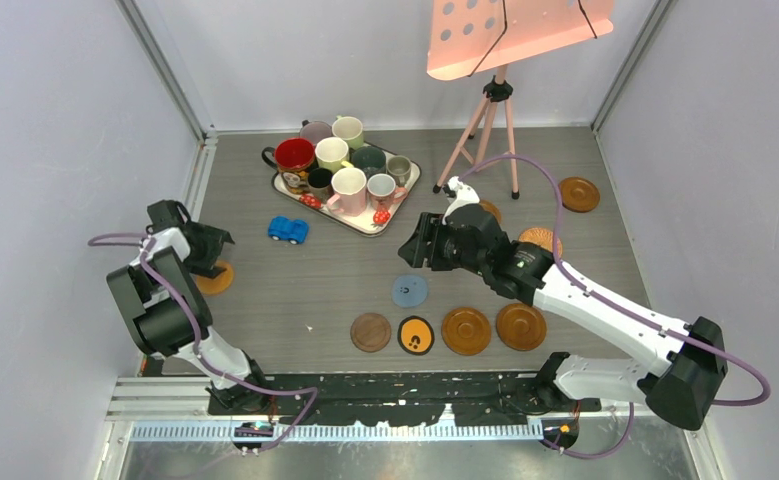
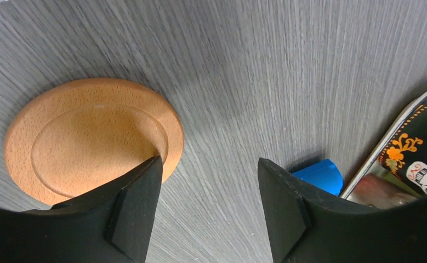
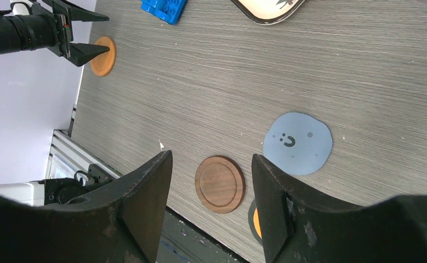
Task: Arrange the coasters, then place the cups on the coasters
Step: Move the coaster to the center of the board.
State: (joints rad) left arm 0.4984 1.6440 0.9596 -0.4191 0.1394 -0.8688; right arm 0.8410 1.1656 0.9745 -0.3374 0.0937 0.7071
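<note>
Left wrist: left gripper (image 2: 208,163) spread and empty; orange coaster (image 2: 85,137) lies flat on the surface (image 2: 255,66) just beside one finger, outside the gap, on the side away from the toy car (image 2: 319,175); left arm (image 1: 160,300) is much the nearer.

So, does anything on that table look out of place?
Yes. A blue toy car sits beside the tray of cups, belonging to neither set. Four coasters form a neat row near the front, but the blue coaster lies behind that row, and an orange one sits far left.
</note>
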